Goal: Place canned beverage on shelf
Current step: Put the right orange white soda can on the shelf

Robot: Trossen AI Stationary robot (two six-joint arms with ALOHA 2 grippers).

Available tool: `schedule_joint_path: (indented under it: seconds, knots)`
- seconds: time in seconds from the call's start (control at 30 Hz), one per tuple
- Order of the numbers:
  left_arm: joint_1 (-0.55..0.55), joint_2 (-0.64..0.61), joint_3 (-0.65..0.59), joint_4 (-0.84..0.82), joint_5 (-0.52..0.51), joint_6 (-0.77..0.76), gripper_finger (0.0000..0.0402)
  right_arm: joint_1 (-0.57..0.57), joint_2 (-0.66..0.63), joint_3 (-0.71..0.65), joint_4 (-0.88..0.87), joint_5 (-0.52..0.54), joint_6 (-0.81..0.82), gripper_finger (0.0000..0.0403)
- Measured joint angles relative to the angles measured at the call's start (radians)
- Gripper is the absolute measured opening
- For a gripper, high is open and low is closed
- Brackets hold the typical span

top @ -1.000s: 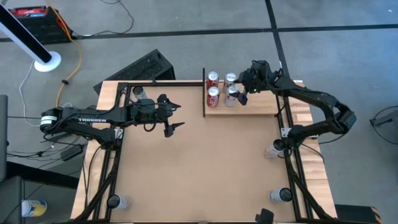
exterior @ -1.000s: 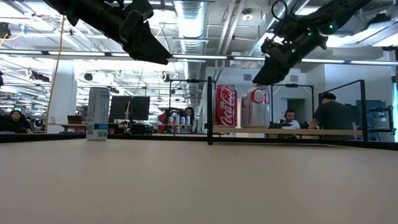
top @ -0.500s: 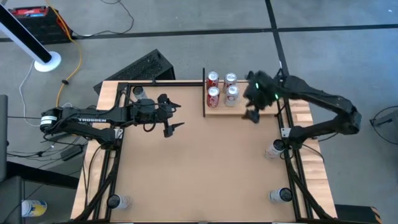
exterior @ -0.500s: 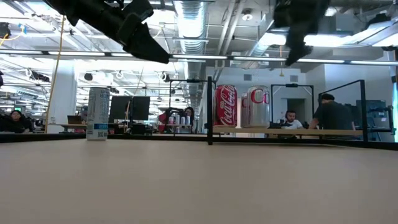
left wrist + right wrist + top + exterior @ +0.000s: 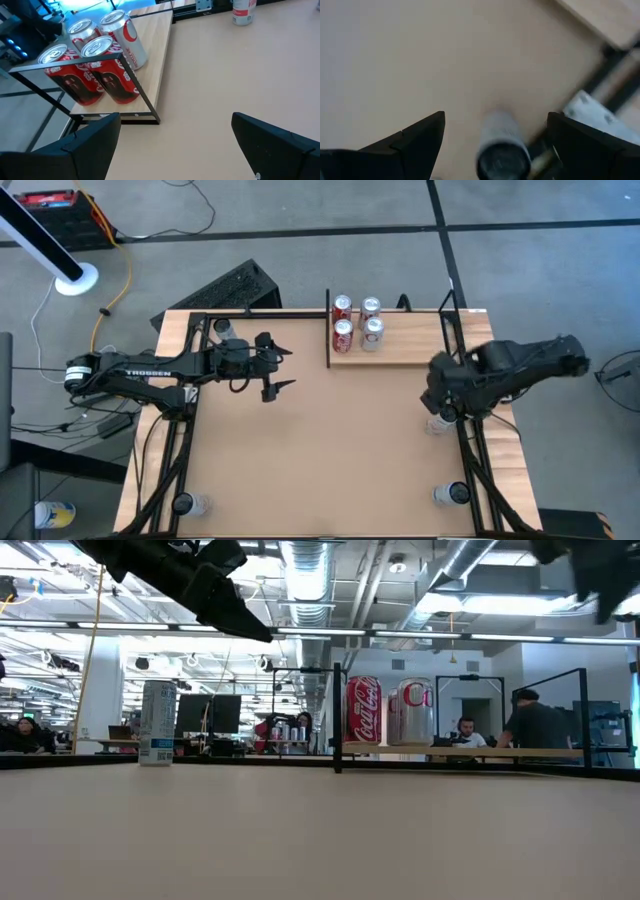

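Item: four cans (image 5: 357, 322) on shelf (image 5: 410, 348). My right pincer (image 5: 492, 137), spread wide, empty, above next can (image 5: 503, 150); descent needed.

Four cans (image 5: 357, 323) crowd the shelf (image 5: 410, 345) beside its black upright bar (image 5: 328, 330), rest of plank bare

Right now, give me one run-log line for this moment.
pale wooden shelf: four red and silver cans upright | right gripper: open, empty, table's right edge | left gripper: open, empty, hovering
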Motion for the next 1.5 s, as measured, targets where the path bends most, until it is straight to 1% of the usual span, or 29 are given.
schedule_joint_path:
  seconds: [0.07, 0.23, 0.4, 0.6, 0.7, 0.8, 0.9, 1.1, 1.27, 1.37, 1.5]
  knots:
    - [0.000, 0.000, 0.000, -0.001, 0.000, 0.000, 0.0367, 0.061, 0.002, -0.019, -0.009, 0.004, 0.097, 0.0373]
    - [0.000, 0.000, 0.000, 0.000, 0.000, 0.004, 0.0367, 0.166, 0.035, -0.061, -0.009, -0.002, 0.254, 0.0372]
    - [0.000, 0.000, 0.000, 0.001, 0.000, -0.003, 0.0367, 0.237, 0.080, -0.071, -0.010, -0.004, 0.335, 0.0372]
    - [0.000, 0.000, 0.000, 0.002, 0.000, -0.017, 0.0367, 0.303, 0.138, -0.071, -0.010, -0.031, 0.381, 0.0372]
    - [0.000, 0.000, 0.000, 0.005, 0.000, -0.018, 0.0367, 0.321, 0.157, -0.071, -0.009, -0.030, 0.356, 0.0372]
    - [0.000, 0.000, 0.000, 0.017, 0.000, -0.018, 0.0367, 0.323, 0.166, -0.071, -0.010, 0.019, 0.310, 0.0372]
    - [0.000, 0.000, 0.000, 0.030, 0.000, -0.019, 0.0367, 0.321, 0.169, -0.071, -0.010, 0.041, 0.265, 0.0372]
    - [0.000, 0.000, 0.000, 0.041, 0.001, -0.028, 0.0367, 0.317, 0.147, -0.071, -0.010, 0.041, 0.177, 0.0372]
    - [0.000, 0.000, 0.000, 0.057, 0.001, -0.031, 0.0367, 0.281, 0.121, -0.071, -0.009, 0.056, 0.102, 0.0372]
    - [0.000, 0.000, 0.000, 0.063, 0.001, -0.049, 0.0367, 0.257, 0.095, -0.096, -0.008, 0.041, 0.051, 0.0372]
    - [0.000, 0.000, 0.000, 0.063, 0.001, -0.066, 0.0367, 0.222, 0.025, -0.187, -0.010, -0.046, 0.012, 0.0372]
